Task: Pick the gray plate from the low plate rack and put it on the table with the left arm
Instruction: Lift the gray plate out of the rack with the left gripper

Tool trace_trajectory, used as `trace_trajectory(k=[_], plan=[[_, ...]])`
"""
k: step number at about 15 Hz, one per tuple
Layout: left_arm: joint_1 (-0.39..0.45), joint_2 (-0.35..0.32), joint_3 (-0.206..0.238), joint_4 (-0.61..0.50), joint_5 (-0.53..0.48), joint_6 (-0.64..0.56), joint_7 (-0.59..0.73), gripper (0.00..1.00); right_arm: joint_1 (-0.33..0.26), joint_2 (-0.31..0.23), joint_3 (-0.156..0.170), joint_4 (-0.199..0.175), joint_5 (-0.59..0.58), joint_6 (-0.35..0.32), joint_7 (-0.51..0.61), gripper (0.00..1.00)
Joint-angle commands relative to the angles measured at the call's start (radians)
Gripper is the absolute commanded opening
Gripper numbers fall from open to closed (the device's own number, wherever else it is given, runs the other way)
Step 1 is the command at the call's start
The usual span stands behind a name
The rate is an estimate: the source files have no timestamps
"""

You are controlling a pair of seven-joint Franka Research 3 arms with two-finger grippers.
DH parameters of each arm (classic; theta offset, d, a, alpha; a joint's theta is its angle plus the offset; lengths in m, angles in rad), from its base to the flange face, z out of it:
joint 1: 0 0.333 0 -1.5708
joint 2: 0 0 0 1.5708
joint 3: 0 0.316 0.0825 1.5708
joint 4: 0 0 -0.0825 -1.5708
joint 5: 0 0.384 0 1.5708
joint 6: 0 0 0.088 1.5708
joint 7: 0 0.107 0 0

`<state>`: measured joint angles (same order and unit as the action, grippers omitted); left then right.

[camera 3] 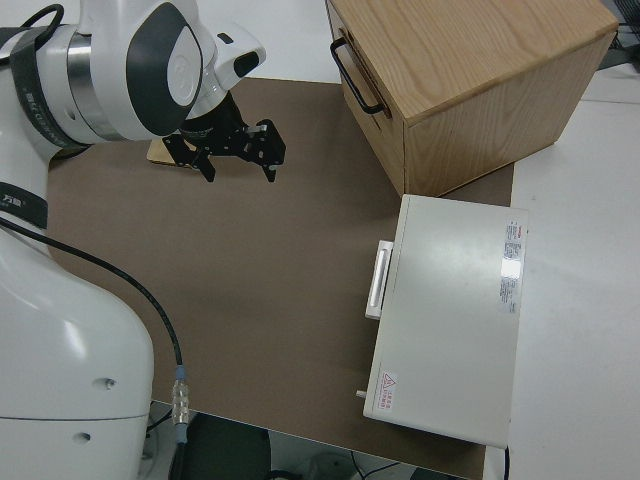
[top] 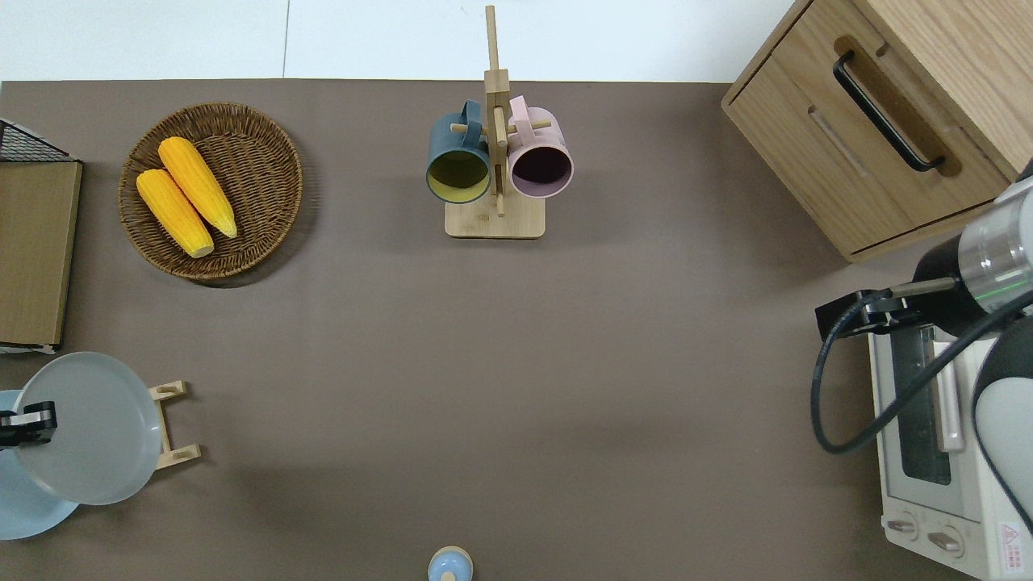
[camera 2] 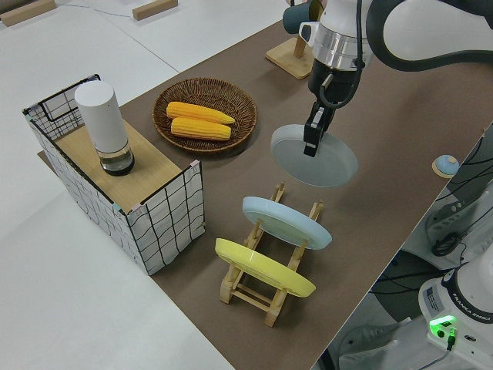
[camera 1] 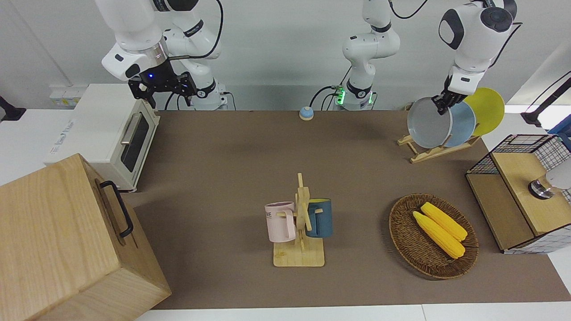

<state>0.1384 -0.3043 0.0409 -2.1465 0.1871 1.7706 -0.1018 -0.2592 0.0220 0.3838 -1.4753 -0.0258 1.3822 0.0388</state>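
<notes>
My left gripper (camera 1: 441,105) is shut on the rim of the gray plate (camera 1: 426,125) and holds it tilted in the air, clear of the low plate rack (camera 1: 435,152). The overhead view shows the left gripper (top: 28,421) and the gray plate (top: 93,432) over the rack (top: 171,424). In the left side view the left gripper (camera 2: 312,143) grips the gray plate (camera 2: 317,159) above the brown table (camera 1: 223,156). A light blue plate (camera 2: 285,222) and a yellow plate (camera 2: 262,267) stay in the rack (camera 2: 266,297). My right gripper (camera 3: 240,170) is open, empty and parked.
A wicker basket (camera 1: 403,240) with two corn cobs and a wire crate (camera 1: 526,191) stand toward the left arm's end. A mug stand (camera 1: 301,223) with two mugs is mid-table. A wooden cabinet (camera 1: 67,240), a toaster oven (camera 1: 116,133) and a small blue bell (camera 1: 306,113) are also here.
</notes>
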Motion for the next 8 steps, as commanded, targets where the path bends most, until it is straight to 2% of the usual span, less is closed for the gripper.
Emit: trace_trajectory(k=[1,8], plan=[[-0.077,0.004,0.008,0.004,-0.116,-0.013,0.013,0.13,-0.023,-0.002,0.021,0.007,-0.006,-0.012,0.012,0.983],[-0.213,0.039,0.008,-0.013,-0.346,0.027,0.011,0.13,-0.023,-0.002,0.020,0.006,-0.006,-0.011,0.012,0.983]])
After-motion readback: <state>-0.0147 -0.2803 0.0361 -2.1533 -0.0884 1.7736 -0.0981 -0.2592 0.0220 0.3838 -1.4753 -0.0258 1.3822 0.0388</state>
